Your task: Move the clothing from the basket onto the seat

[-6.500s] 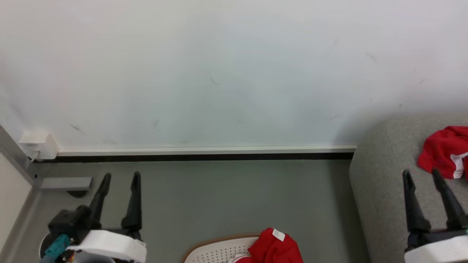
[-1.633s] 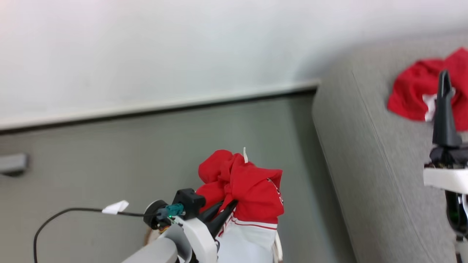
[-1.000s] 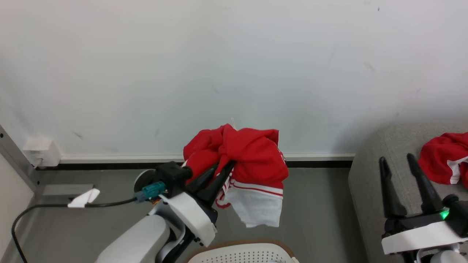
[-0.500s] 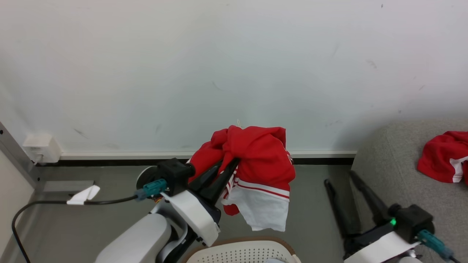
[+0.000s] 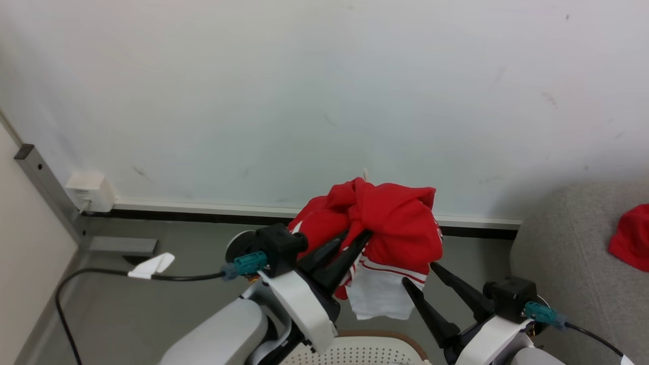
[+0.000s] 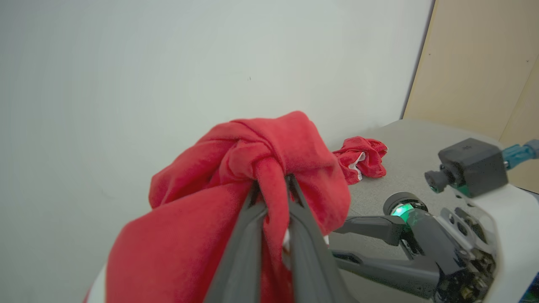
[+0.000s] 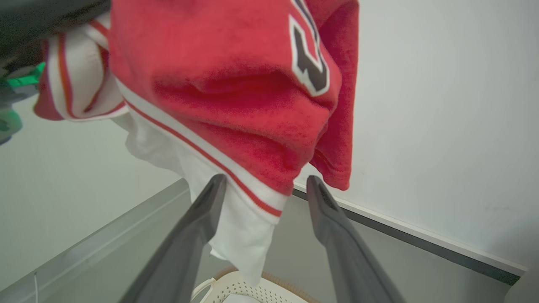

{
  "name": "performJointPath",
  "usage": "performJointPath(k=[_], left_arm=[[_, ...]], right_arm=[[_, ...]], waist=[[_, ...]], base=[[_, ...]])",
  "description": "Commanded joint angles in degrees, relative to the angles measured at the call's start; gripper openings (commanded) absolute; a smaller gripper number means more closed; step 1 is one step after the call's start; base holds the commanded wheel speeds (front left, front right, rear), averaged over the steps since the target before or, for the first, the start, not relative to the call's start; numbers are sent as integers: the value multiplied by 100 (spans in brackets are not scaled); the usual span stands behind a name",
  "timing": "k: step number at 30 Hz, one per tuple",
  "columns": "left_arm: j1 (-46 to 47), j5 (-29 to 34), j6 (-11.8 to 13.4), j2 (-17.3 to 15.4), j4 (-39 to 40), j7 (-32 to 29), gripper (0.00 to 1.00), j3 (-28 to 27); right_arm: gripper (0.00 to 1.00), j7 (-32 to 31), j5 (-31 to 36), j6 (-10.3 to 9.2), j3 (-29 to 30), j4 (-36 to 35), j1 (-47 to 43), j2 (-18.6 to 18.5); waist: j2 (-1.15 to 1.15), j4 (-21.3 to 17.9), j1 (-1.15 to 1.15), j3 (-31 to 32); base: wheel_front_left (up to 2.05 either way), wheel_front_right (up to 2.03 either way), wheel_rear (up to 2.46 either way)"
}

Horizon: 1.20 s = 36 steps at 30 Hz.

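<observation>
The left tool [image 5: 357,234] clamps tight on a bunched twist of the red clothing [image 5: 390,223] at frame centre, above the basket [image 5: 375,335] at the bottom edge. The right tool [image 5: 420,274] waits spread wide and empty at the right edge of the hanging white hem, and the grey seat [image 5: 563,243] at far right carries another red garment [image 5: 631,238]. So narrow a pinch may let the bundle slip to the floor [image 5: 177,304] short of the seat, or the hem may snag the spread tool; the only near-legible mark is a dark, white-edged numeral [image 7: 309,50], part-folded and possibly a 3, while the small white label [image 5: 365,172] is too small to read.
</observation>
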<state>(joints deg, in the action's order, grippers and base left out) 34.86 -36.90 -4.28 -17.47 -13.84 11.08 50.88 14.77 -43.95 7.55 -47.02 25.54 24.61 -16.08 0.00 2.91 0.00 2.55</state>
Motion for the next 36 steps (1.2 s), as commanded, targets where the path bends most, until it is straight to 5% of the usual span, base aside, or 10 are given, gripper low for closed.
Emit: performJointPath(k=[1,8,17,18,20,28,29,31,32,36], left_arm=[[50,-56,-48,53,62,-41,0,53],[64,-178,-159,174,158,-182,0,278],[-3,-324,-217,184,31,-242,0,411],[-5,-328,-222,178,12,-235,0,416],[0,-330,-223,168,-18,-217,0,425],[-41,-354,-155,140,-87,-141,0,410],[-57,-359,-137,138,-90,-122,25,405],[-98,-375,-122,133,-81,-111,53,404],[-110,-383,-126,138,-69,-92,100,410],[-159,-397,-109,129,-34,-56,100,422]], right_arm=[[100,27,-217,-13,-223,104,203,-95],[100,36,-825,-13,-768,97,639,-309],[100,39,-671,-13,-739,-510,678,-305],[49,39,-647,-13,-713,-544,653,-298],[0,40,-603,-13,-661,-603,610,-294],[0,41,-427,-13,-348,-657,478,-296],[0,42,-395,-13,-278,-669,463,-307],[0,41,-324,-14,-120,-700,418,-331],[0,41,-288,-14,-46,-724,382,-342],[0,39,-170,-14,117,-777,299,-398]], waist=[[0,150,0,30],[0,523,0,91],[0,791,0,124],[0,803,0,126],[0,815,0,127],[0,698,0,110],[0,670,0,103],[0,594,0,87],[0,554,0,78],[0,390,0,42]], base=[[0,0,0],[0,0,0],[0,0,0],[0,0,0],[0,0,0],[0,0,0],[0,0,0],[0,0,0],[0,0,0],[0,0,0]])
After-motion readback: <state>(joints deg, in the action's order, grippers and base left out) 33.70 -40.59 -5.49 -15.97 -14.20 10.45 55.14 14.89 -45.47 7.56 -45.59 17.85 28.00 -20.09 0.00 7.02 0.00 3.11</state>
